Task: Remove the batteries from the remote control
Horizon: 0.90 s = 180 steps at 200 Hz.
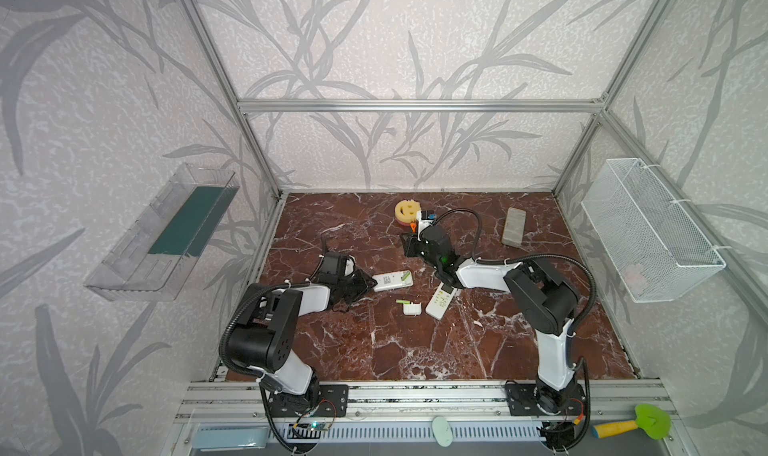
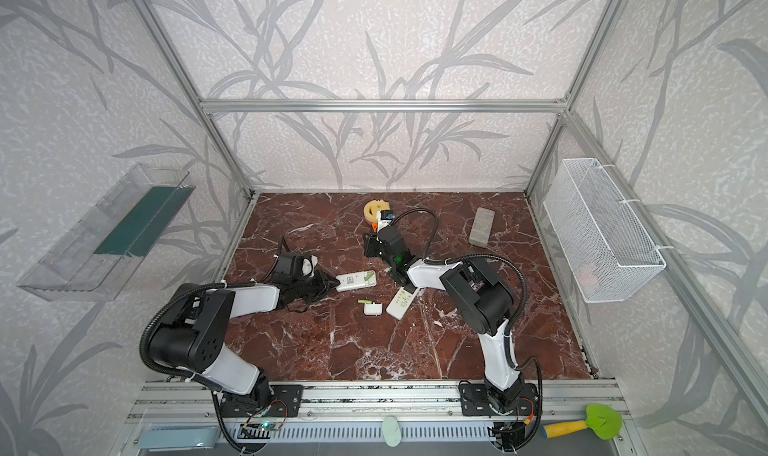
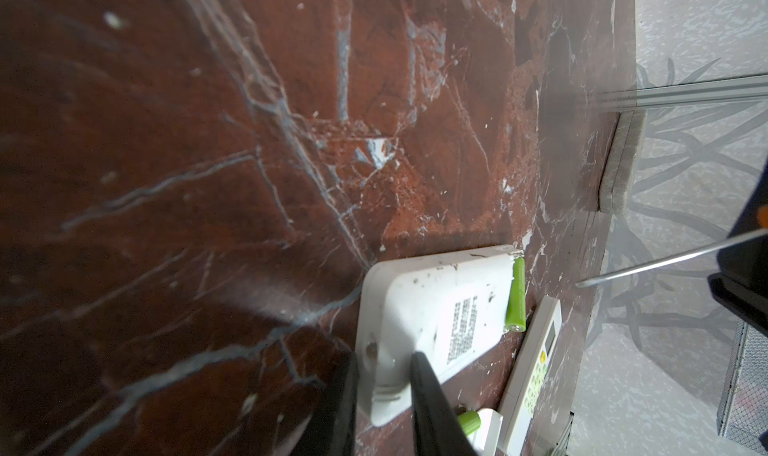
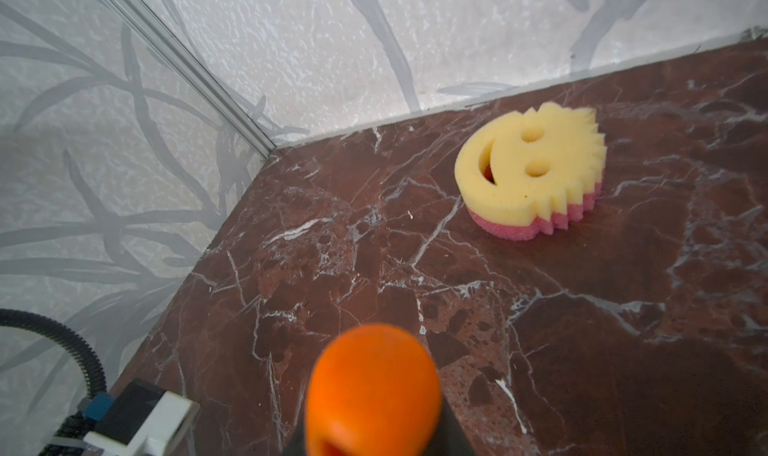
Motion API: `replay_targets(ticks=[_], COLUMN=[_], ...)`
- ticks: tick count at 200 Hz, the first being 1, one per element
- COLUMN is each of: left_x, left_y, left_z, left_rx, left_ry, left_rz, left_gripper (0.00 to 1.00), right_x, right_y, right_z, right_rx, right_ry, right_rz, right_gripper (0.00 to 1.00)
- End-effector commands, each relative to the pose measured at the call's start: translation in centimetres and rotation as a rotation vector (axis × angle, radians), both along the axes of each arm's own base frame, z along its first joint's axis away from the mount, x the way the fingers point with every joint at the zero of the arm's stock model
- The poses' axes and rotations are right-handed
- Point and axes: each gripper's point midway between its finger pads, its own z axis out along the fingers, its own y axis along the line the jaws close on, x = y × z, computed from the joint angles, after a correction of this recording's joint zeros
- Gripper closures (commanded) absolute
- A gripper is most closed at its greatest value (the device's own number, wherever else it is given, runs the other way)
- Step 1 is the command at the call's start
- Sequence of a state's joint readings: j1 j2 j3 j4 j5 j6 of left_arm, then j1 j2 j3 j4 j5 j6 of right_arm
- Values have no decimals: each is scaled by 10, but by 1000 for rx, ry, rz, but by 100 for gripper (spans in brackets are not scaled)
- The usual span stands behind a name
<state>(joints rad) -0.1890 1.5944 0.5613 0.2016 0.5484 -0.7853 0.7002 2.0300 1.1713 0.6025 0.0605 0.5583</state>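
Lime-green battery [image 1: 401, 301] already out beside the loose cover [image 1: 412, 309], another [image 3: 516, 295] still seated; left gripper [image 3: 384, 377] clamping the remote [image 3: 432, 321], right gripper [image 4: 374, 441] clamping the screwdriver [image 4: 372, 391].

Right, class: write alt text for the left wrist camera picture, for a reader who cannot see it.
The left gripper pinches the end of a white remote lying face down on a red marble table. A green battery sits at its far end; a second remote lies beside it.
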Motion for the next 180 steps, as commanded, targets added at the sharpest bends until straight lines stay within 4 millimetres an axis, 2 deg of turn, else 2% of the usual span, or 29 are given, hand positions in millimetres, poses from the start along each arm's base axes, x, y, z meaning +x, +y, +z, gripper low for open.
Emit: replay_targets(ticks=[1,96,152,180], left_x=[-51,-51,-53,-52], left_y=[14,14,15,15], left_z=[-47,-49,-50,-49], left_rx=[97,103,105,105], left_ry=[239,243,246,242], left_rz=[3,0,1,2], left_gripper=[75,75,75,75], right_x=[-2,-10,-17,-18], right_y=[7,12,9,7], right_z=[-18,-37,-24,-17], right_rx=[-55,-161,-321,-329], right_ry=[29,54,-31,-51], right_rz=[47,112,123,115], right_gripper=[100,100,100,100])
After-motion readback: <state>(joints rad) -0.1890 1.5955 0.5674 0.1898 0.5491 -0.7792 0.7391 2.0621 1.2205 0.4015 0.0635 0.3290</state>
